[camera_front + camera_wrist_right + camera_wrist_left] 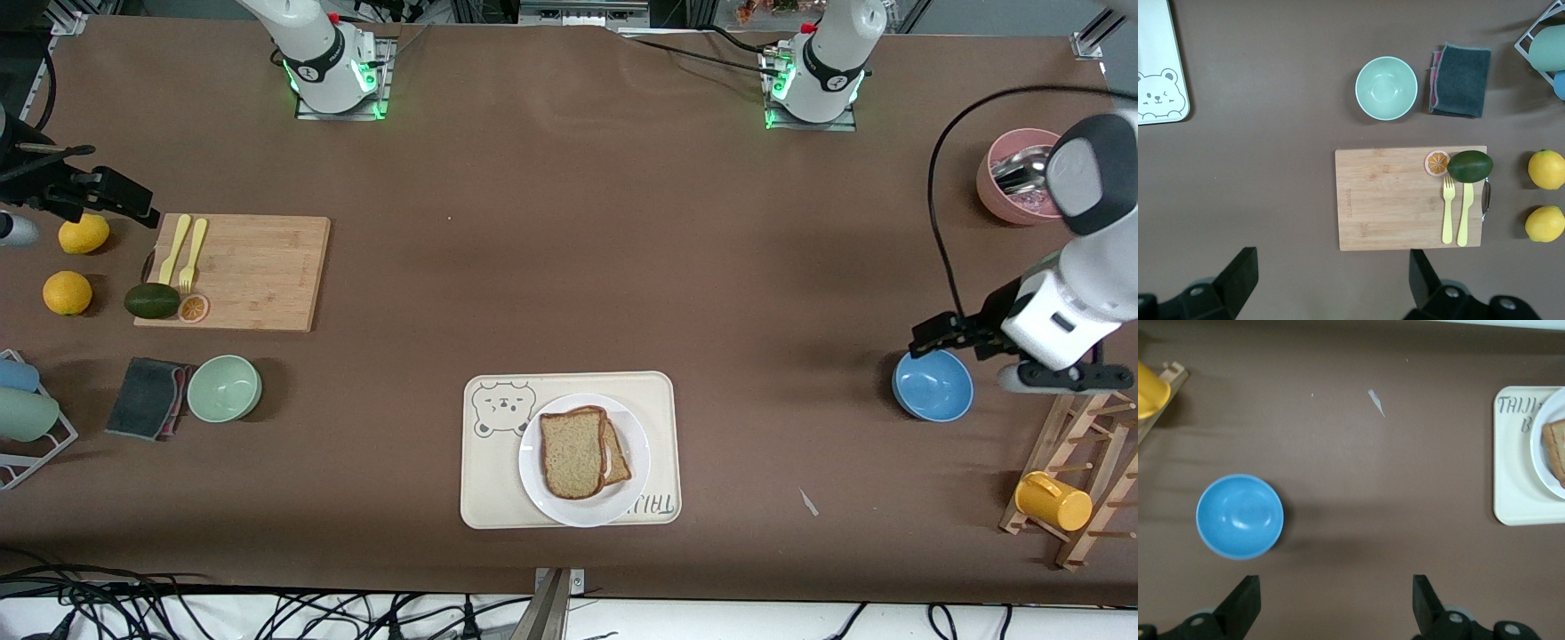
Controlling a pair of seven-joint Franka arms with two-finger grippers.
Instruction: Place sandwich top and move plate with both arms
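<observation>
Fingers of the left gripper (1336, 607) are standing spread and empty, hovering over bare worktop (569, 267) beside the blue bowl (933, 385) at the right edge of the front frame. Fingers of the right gripper (1328, 280) are likewise spread and empty, hanging at the left edge over the lemons (84, 234) beside the cutting board (238, 272).

Risk: the sandwich top (573, 452) is lying askew on the slice beneath, so it appears likely to slide if the plate (584, 459) is tilted by uneven lifting; the plate's low rim may slip from the fingers.

Position: plate and bread are sitting on the bear-print tray (569, 449) at lower centre, well apart from both grippers, roughly between them.
</observation>
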